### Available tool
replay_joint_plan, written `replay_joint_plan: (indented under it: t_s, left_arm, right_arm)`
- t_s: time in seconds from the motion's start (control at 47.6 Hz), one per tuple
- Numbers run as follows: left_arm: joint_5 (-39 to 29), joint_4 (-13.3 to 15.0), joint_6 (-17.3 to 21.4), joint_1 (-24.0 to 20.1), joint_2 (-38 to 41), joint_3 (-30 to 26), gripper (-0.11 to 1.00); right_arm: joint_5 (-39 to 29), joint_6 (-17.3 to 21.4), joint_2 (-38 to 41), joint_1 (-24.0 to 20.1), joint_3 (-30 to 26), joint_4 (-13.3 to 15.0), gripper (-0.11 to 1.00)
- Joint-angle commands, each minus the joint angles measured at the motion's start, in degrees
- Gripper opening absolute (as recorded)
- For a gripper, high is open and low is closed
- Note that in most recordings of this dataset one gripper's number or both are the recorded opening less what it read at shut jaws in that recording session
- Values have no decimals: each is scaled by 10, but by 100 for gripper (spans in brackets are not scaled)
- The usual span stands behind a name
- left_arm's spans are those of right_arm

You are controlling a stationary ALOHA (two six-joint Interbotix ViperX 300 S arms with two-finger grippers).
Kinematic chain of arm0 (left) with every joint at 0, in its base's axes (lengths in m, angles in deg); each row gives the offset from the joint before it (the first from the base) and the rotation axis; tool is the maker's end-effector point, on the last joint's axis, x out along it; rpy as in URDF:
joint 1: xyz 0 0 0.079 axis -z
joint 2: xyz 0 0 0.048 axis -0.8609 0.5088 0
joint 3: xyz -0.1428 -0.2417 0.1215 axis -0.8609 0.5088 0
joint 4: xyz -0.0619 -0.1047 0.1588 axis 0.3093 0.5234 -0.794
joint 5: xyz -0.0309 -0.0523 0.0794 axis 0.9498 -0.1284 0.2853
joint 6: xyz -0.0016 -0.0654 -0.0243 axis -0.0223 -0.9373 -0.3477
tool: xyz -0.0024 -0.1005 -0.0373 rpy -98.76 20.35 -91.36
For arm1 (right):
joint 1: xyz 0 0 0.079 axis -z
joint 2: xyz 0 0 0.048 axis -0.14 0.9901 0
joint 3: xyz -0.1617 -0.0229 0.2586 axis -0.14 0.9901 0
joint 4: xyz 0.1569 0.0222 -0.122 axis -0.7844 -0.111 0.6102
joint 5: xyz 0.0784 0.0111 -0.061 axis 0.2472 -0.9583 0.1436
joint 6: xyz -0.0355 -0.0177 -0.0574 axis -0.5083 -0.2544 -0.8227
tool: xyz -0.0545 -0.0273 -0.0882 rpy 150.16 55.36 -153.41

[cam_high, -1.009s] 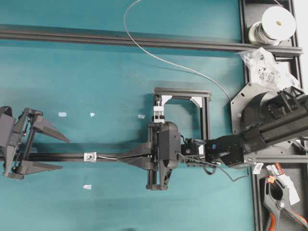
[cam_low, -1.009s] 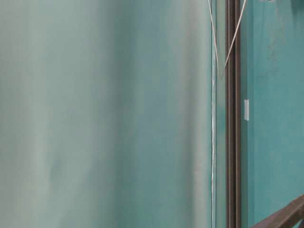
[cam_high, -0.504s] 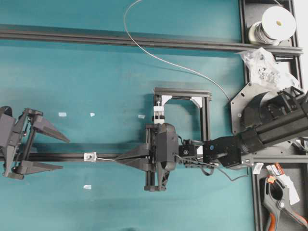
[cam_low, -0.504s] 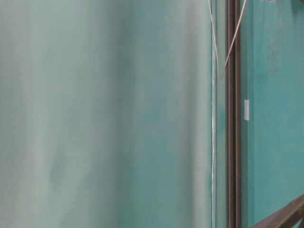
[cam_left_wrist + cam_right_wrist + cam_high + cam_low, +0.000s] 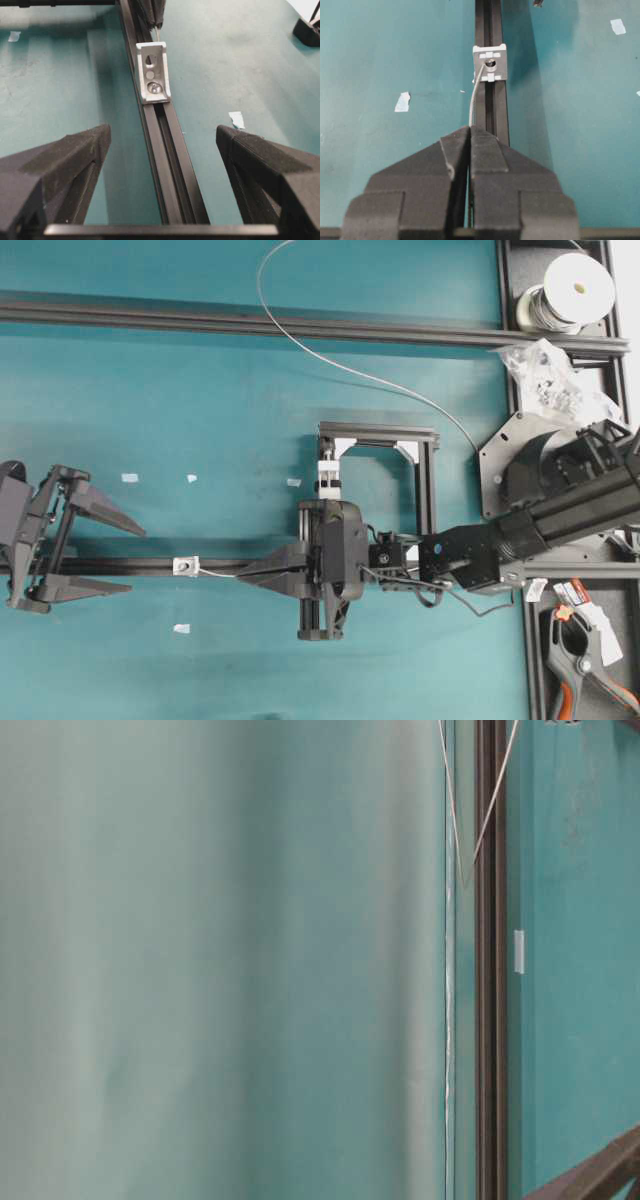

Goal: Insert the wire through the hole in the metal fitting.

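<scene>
The metal fitting (image 5: 186, 565) sits on the black rail (image 5: 120, 566); it also shows in the left wrist view (image 5: 153, 72) and the right wrist view (image 5: 490, 62). My right gripper (image 5: 243, 575) is shut on the wire (image 5: 474, 100) just right of the fitting, over the rail. The wire's free end bends up to the fitting's dark hole and touches it. The rest of the wire (image 5: 300, 345) arcs back across the table. My left gripper (image 5: 135, 560) is open and empty, astride the rail left of the fitting, its fingers (image 5: 75, 155) apart from it.
A white-silver block (image 5: 329, 478) and a black square frame (image 5: 380, 432) stand behind the right gripper. A wire spool (image 5: 578, 285), plastic bag (image 5: 545, 370) and clamp (image 5: 575, 660) lie at the right. Tape scraps (image 5: 130, 478) dot the mat. A long rail (image 5: 200, 320) crosses the back.
My right gripper has moved left along the rail with the wire, closing the gap to the fitting. The left gripper has not moved.
</scene>
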Motion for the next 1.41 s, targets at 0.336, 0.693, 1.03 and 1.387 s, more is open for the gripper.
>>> replay_joint_plan:
  t_s: [0.336, 0.693, 1.03, 1.387]
  left_arm:
    - [4, 1, 1, 2, -13, -6, 77]
    - [4, 1, 1, 2, -18, -8, 77]
    - [2, 0, 1, 2, -19, -7, 77]
    - [3, 0, 4, 2, -19, -8, 77]
  right_arm:
    - [3, -2, -7, 6, -11, 1, -1]
    - [4, -3, -6, 6, -10, 1, -1]
    - [6, -3, -7, 6, -11, 19, -1]
    - [6, -2, -7, 3, -11, 23, -1]
